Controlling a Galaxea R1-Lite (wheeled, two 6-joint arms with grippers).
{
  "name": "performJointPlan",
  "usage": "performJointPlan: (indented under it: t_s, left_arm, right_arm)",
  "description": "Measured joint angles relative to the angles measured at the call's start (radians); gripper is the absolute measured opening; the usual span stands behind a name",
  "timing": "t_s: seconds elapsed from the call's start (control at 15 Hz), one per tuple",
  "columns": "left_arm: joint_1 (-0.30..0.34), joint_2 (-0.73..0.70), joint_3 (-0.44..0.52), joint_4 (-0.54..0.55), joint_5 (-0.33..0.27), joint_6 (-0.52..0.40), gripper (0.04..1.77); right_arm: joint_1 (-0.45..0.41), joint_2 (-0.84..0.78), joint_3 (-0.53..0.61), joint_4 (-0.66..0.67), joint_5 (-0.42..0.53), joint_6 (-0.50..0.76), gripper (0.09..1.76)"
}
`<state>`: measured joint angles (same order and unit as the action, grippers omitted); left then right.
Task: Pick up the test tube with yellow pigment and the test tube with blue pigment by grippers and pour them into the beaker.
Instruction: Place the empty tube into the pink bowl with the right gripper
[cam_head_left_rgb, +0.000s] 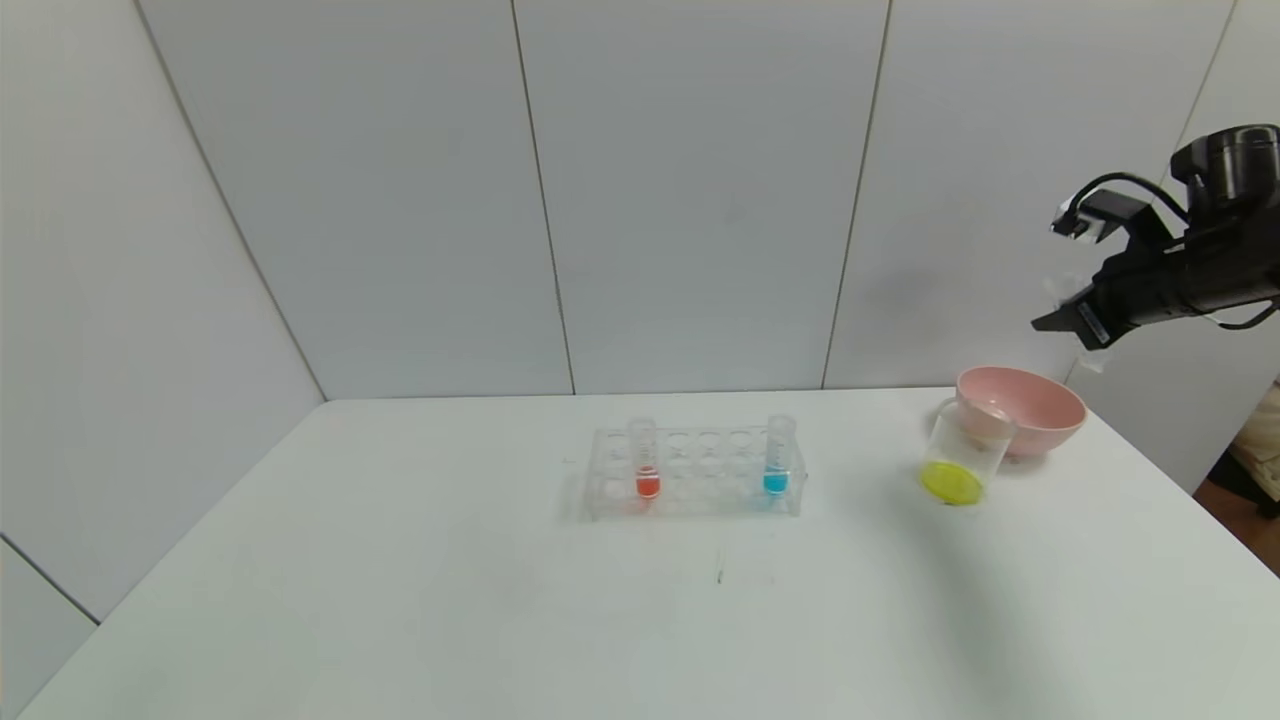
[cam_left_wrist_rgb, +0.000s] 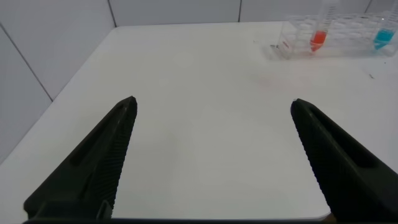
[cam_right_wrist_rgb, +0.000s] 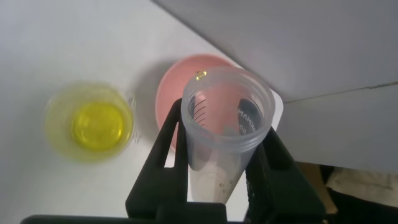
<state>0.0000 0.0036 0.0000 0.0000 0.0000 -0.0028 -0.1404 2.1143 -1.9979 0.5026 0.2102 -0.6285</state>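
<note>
My right gripper (cam_head_left_rgb: 1072, 328) is raised above the pink bowl at the table's far right. It is shut on a clear test tube (cam_right_wrist_rgb: 224, 118), tilted, with no liquid in it and a yellow drop on its rim. The beaker (cam_head_left_rgb: 962, 458) stands in front of the bowl with yellow liquid in its bottom; it also shows in the right wrist view (cam_right_wrist_rgb: 90, 121). The test tube with blue pigment (cam_head_left_rgb: 778, 458) stands upright at the right end of the clear rack (cam_head_left_rgb: 700, 485). My left gripper (cam_left_wrist_rgb: 212, 106) is open and empty over bare table, left of the rack.
A tube with red-orange liquid (cam_head_left_rgb: 646, 462) stands in the left end of the rack. The pink bowl (cam_head_left_rgb: 1035, 408) sits at the far right, close behind the beaker. The table's right edge runs just past the bowl.
</note>
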Motion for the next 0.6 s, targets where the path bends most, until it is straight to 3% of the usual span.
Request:
performJointPlan:
  t_s: [0.2,0.4,0.6]
  left_arm:
    - [0.000,0.000,0.000,0.000,0.000,0.000,1.76]
    - [0.000,0.000,0.000,0.000,0.000,0.000,1.76]
    - [0.000,0.000,0.000,0.000,0.000,0.000,1.76]
  right_arm:
    - [-0.039,0.003,0.048,-0.268,0.035,0.290,0.58]
    - [-0.075,-0.009,0.177,-0.466,0.048,0.408,0.58]
    - [-0.104,-0.027,0.375,-0.827,0.068,0.470,0.58]
